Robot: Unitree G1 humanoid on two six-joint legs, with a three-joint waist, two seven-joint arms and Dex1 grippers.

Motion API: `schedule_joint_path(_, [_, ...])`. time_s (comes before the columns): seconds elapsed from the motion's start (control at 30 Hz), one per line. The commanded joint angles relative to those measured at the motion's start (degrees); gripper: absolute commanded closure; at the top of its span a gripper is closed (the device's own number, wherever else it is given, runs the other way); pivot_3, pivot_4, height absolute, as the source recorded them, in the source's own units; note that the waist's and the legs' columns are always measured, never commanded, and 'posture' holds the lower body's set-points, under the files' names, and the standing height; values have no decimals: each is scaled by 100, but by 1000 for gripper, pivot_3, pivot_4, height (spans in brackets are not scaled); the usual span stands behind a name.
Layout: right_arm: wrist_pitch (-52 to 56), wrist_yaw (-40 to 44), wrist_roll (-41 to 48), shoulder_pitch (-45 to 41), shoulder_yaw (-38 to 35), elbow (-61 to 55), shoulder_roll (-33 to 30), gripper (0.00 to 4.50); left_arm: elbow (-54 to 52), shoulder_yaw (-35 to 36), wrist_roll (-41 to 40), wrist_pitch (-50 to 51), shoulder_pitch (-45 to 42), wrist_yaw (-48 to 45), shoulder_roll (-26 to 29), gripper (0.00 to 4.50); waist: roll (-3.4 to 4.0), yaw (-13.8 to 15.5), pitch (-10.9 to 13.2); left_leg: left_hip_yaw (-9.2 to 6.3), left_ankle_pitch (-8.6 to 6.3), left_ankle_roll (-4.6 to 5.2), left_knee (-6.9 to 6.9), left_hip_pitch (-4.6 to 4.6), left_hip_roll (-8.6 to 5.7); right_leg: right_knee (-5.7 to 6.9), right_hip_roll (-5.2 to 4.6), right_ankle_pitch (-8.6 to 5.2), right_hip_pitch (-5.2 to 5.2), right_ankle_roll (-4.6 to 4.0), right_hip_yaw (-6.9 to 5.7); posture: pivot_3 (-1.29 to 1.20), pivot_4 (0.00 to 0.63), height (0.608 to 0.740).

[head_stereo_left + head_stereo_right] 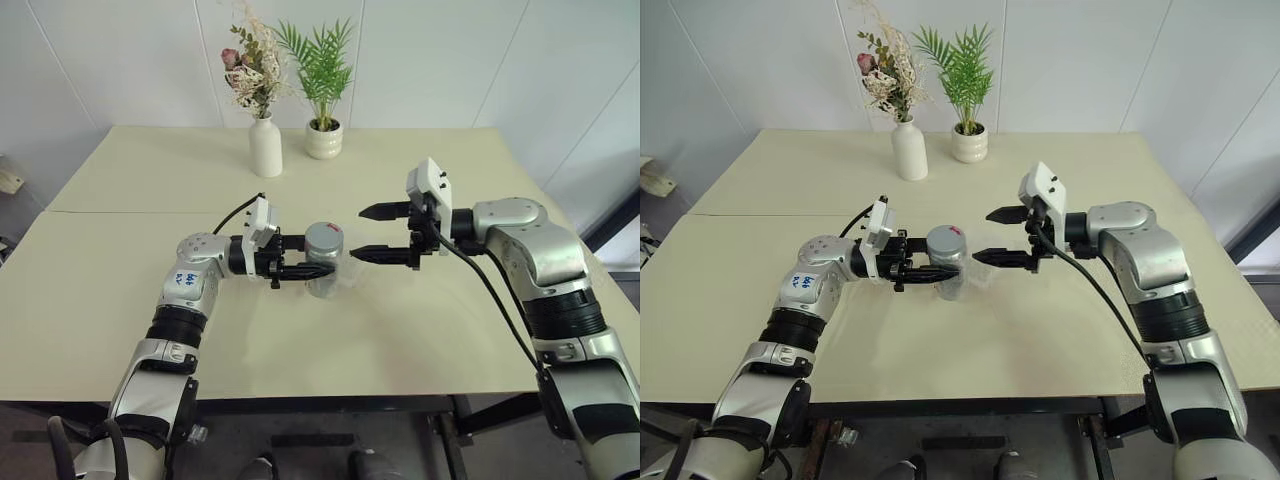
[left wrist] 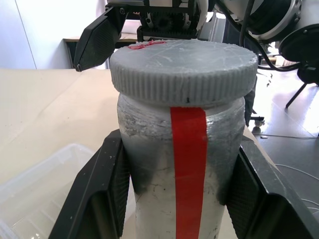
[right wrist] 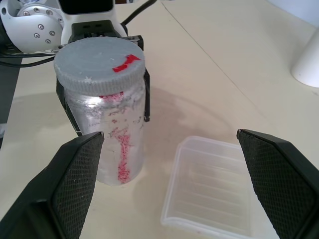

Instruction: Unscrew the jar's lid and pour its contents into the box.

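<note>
Left claw (image 1: 300, 257) clenched on the jar (image 1: 323, 262), held upright just above the bench (image 1: 120, 300) near its middle, fingers (image 2: 107, 194) pressed to both sides of the silvery body below the lid (image 1: 324, 237). Lid seated on the jar, ribbed rim, small red mark on top — no readable writing. Label reduced to a red vertical stripe on one side and worn red-and-white smears on the other; no brand legible. Blue characters on the left forearm too small to read. Contents hidden inside the closed jar. Right claw (image 1: 385, 233) released, jaws spread wide, just beside the lid, apart from it. Box (image 3: 212, 186) of clear plastic on the bench just beside the jar — faint and partly hidden behind it in the head views. Farther back, white vase (image 1: 265, 146) and potted plant (image 1: 323, 138).
</note>
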Motion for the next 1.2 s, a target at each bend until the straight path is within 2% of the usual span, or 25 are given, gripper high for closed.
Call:
schedule_joint_path(0.03, [82, -16, 189, -82, -212, -364, -34, 0, -171, 41, -82, -27, -71, -31, 0, 2344, 0, -2, 0, 0, 0, 0, 0, 0, 0, 0, 0, 0, 0, 0, 0, 0, 150, 740])
schedule_joint_path(0.4, [437, 24, 718, -187, -199, -868, 201, 0, 469, 56, 7, -288, -454, -39, -137, 2344, 0, 12, 0, 0, 0, 0, 2, -1, 0, 0, -1, 0, 0, 0, -1, 0, 150, 740])
schedule_joint_path(0.67, [62, -177, 340, -424, 65, -441, 585, 0, 793, 16, 36, -527, -648, -118, -292, 2344, 0, 9, 0, 0, 0, 0, 2, -3, 0, 1, 0, 0, 0, 0, -1, 0, 150, 740])
schedule_joint_path(1.2, [-389, -147, 26, -846, 156, 254, 1124, 0, 681, -21, 91, -602, -617, -183, -403, 2344, 0, 9, 0, -1, 0, 0, 1, -2, 0, 4, 1, 1, 0, 1, -2, 0, 150, 740])
